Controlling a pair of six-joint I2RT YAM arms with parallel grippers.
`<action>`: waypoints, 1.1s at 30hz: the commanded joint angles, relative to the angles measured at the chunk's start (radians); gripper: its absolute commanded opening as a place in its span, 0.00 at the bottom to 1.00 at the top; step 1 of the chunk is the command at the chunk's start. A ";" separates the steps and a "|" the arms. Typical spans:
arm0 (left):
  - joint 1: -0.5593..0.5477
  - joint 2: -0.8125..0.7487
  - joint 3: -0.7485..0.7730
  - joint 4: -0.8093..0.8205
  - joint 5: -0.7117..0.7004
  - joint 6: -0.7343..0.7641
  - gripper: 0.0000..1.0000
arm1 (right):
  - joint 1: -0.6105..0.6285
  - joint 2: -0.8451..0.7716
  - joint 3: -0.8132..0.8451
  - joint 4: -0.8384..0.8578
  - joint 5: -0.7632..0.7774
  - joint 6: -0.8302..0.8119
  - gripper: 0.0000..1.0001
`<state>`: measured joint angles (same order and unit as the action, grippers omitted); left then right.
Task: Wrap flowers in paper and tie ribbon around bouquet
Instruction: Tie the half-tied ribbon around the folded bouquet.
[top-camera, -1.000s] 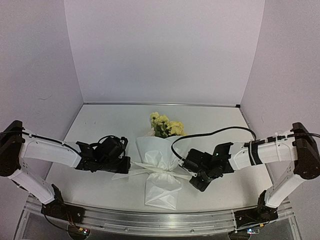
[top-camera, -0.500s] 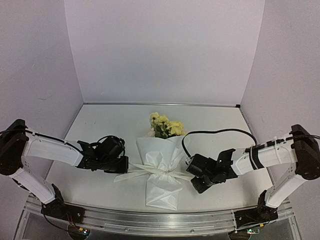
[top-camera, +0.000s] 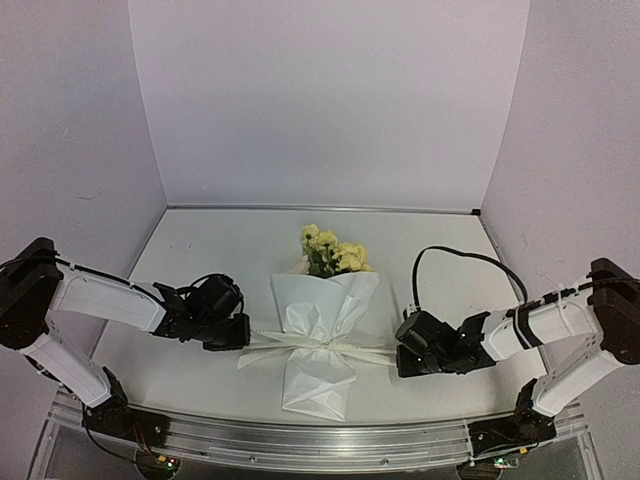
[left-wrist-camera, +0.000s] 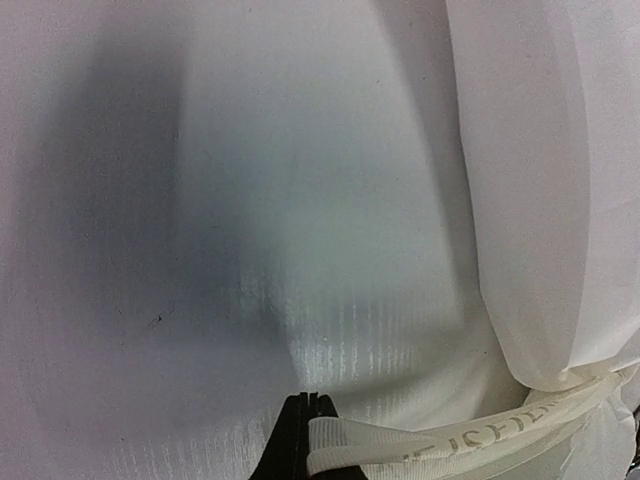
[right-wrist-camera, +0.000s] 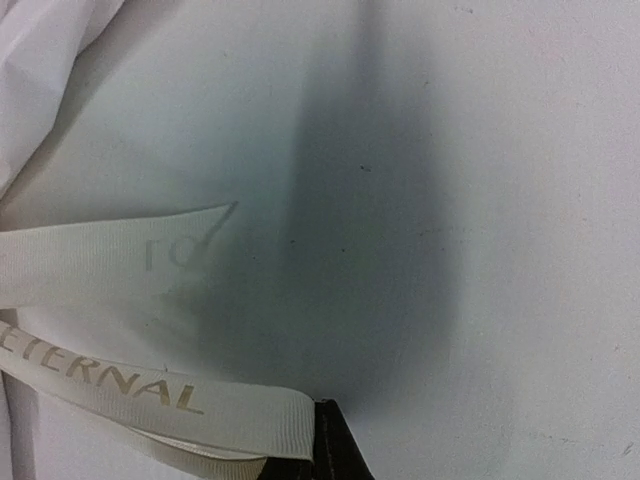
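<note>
**Mara:** Why was everything laid out flat on the table (top-camera: 200, 250)?

**Jon:** My guess is so the arms could pull sideways. The bouquet (top-camera: 322, 318) lay between them, blossoms toward the back wall. That put its narrow waist in line with both arms. The paper (top-camera: 312, 385) was already gathered round it and pinched in at the middle, flaring out above and below.

**Mara:** And the flowers (top-camera: 333, 253)?

**Jon:** They poked out of the far end of the wrap, well clear of the arms. Nothing there was in the way of being crushed.

**Mara:** So the ribbon (top-camera: 300, 343) was the business in hand?

**Jon:** It looked so. It crossed the waist and ran out to either side. The left gripper (top-camera: 238, 336) was clamped tight on one end and the right gripper (top-camera: 402, 358) on the other. Each was low by the tabletop, one on each side of the wrap. I took it for drawing a tie snug.

**Mara:** Was the knot finished?

**Jon:** I couldn't tell, because the crossing was a pale bunch on pale paper. The stems were wholly hidden inside the wrap. From above, the gripper bodies covered their own fingertips. Up close, only a dark sliver of them showed, with ribbon coming out. Near the right one lay a second loose tail, and its lettering was cut off.
</note>
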<state>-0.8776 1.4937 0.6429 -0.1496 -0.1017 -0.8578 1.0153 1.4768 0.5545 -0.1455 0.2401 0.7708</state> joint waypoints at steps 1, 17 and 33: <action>0.054 -0.002 -0.038 -0.056 -0.036 -0.037 0.00 | -0.040 -0.033 -0.084 0.004 0.061 0.121 0.00; 0.082 0.031 -0.044 -0.042 -0.002 -0.038 0.00 | -0.067 -0.110 -0.126 -0.039 0.110 0.108 0.00; 0.147 -0.009 -0.072 -0.071 -0.010 -0.027 0.00 | -0.067 -0.150 -0.099 -0.275 0.227 -0.027 0.00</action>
<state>-0.8061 1.5109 0.6190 -0.0804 0.0282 -0.8902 0.9718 1.3380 0.4776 -0.1259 0.2918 0.7997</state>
